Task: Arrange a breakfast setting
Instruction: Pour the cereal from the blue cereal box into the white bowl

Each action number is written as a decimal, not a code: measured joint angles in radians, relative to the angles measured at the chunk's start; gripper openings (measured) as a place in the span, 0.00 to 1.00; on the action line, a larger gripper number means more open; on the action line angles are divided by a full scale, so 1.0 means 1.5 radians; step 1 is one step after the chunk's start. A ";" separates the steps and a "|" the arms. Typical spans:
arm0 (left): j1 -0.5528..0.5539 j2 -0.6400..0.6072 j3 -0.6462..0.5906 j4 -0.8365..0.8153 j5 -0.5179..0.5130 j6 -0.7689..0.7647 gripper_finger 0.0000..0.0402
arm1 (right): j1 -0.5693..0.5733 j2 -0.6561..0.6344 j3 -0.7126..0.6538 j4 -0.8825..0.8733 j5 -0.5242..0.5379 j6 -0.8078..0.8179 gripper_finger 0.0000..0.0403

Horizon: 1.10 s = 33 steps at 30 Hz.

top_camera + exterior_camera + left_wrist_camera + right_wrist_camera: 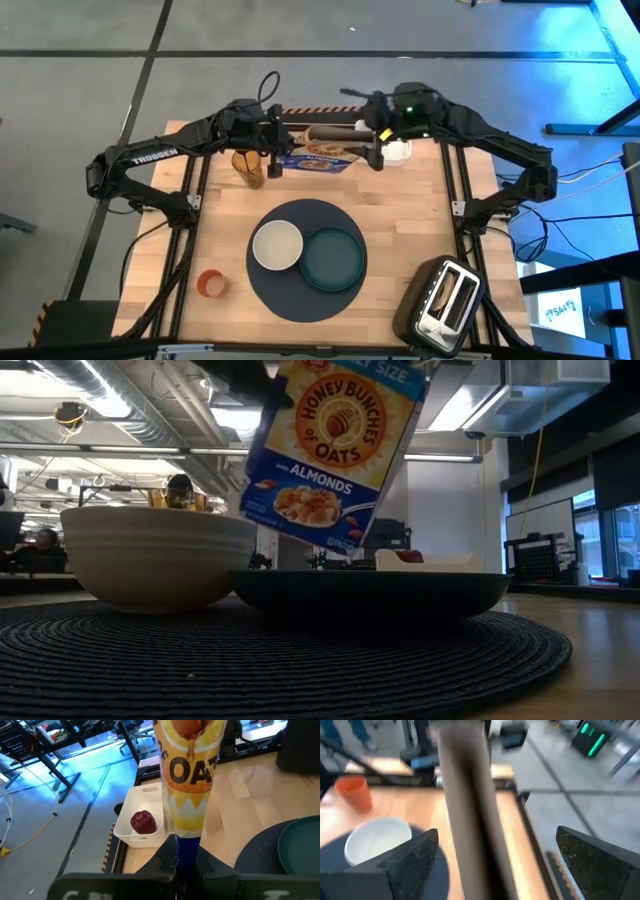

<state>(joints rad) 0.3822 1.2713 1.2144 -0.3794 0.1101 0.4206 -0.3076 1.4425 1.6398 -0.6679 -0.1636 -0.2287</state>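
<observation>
While the round dark-grey placemat [300, 275] lies mid-table [400, 210] carrying the white bowl [277, 244] beside the teal plate [333, 257], the left tool [273, 150] is clamped on the raised cereal box [335, 445]; the right tool [377, 148] hovers spread, holding nothing. The orange cup [210, 284] stands apart, the dark-red fruit [143, 822] in a white tray [131, 829].

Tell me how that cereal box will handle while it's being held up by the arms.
The cereal box hangs tilted, so it may swing or slip. The left gripper pinches just a narrow edge of thin cardboard, which probably flexes rather than stays rigid. It looks light for its size, though how full it is cannot be seen.
</observation>
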 joint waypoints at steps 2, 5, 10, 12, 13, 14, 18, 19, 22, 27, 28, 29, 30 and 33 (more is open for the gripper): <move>-0.006 0.000 0.000 0.000 0.000 0.000 0.00 | 0.000 0.015 0.000 -0.013 0.016 0.007 0.91; -0.017 0.000 0.000 0.000 0.002 0.000 0.00 | 0.001 0.034 -0.001 -0.031 0.032 0.022 0.80; -0.038 0.001 0.000 -0.005 -0.007 -0.001 0.00 | 0.000 0.043 -0.001 -0.032 0.019 0.027 0.44; -0.045 0.001 0.000 -0.005 -0.012 -0.002 0.00 | 0.001 0.045 -0.001 -0.031 0.007 0.026 0.25; -0.048 0.001 0.000 -0.005 -0.020 -0.003 0.00 | 0.001 0.046 -0.001 -0.030 -0.001 0.026 0.14; -0.050 0.001 0.000 -0.005 -0.028 -0.003 0.00 | 0.001 0.047 -0.001 -0.032 -0.011 0.024 0.07; -0.050 0.001 0.000 -0.004 -0.035 -0.002 0.00 | 0.000 0.048 -0.001 -0.032 -0.012 0.025 0.03; -0.050 0.001 0.000 -0.004 -0.034 -0.002 0.00 | 0.000 0.048 -0.001 -0.033 -0.012 0.025 0.02; -0.050 0.001 0.000 -0.004 -0.032 -0.002 0.00 | 0.001 0.048 -0.001 -0.040 -0.012 0.026 0.01; -0.050 0.001 0.000 -0.001 -0.046 -0.018 0.00 | 0.000 0.045 -0.001 -0.035 -0.008 0.026 0.00; -0.050 0.001 0.000 0.003 -0.055 -0.040 0.01 | 0.000 0.043 -0.001 -0.032 -0.007 0.027 0.00; -0.050 0.001 0.000 0.009 -0.063 -0.065 0.03 | 0.000 0.039 -0.001 -0.029 -0.006 0.028 0.00; -0.051 0.000 0.000 0.013 -0.071 -0.094 0.05 | -0.001 0.036 0.002 -0.028 -0.004 0.028 0.00; -0.050 -0.010 0.001 -0.004 -0.082 -0.151 0.13 | -0.001 0.022 0.021 -0.037 -0.003 0.028 0.00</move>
<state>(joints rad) 0.3067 1.2567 1.2152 -0.3859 -0.0127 0.1938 -0.3088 1.4754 1.6715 -0.7233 -0.1682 -0.1860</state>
